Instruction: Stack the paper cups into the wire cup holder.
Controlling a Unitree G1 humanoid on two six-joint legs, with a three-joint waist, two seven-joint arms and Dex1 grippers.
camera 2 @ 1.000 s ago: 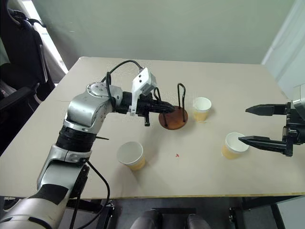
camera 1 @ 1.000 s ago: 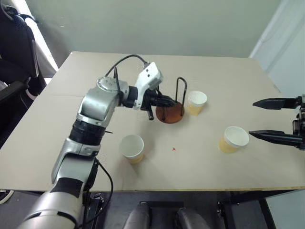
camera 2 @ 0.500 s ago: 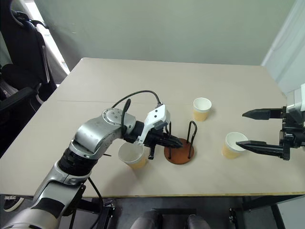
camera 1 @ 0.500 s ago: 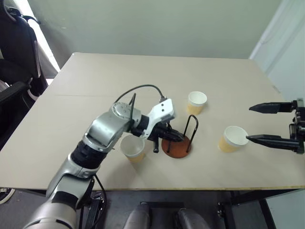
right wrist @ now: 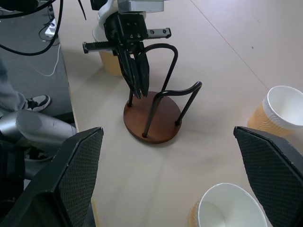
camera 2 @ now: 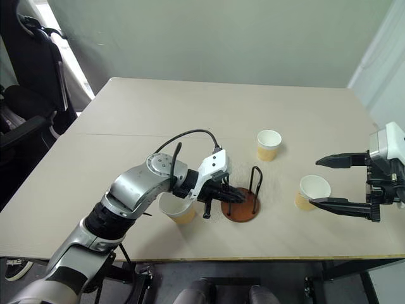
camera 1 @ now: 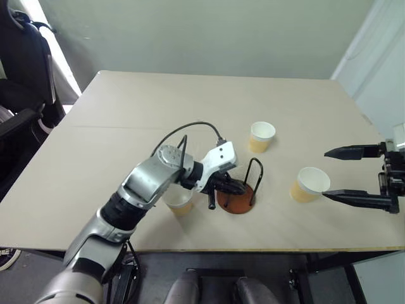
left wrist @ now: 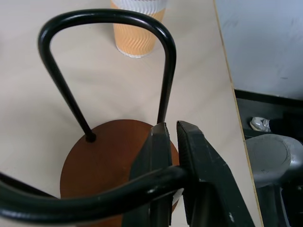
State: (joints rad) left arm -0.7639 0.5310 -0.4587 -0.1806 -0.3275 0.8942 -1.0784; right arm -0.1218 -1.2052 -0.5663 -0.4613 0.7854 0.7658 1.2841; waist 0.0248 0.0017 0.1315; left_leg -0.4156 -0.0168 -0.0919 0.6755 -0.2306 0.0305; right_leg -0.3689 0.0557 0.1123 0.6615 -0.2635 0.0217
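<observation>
Left fingers [left wrist: 163, 156] nearly closed, pinching one wire loop of the wire cup holder [camera 1: 237, 197], base on the surface [camera 1: 126, 120] beside the near paper cup [camera 1: 178, 200], probably for short reaches. Right fingers [camera 1: 354, 175] spread wide, empty, flanking another paper cup [camera 1: 309, 183]; third paper cup [camera 1: 261, 136] farther back.

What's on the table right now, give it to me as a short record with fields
holder: wire cup holder upright near the front edge, no cups in it
cups: three paper cups, one behind the holder, one to its right, one under the left arm
left end effector: fingers around one holder loop
right end effector: open beside the right cup
surface: table
</observation>
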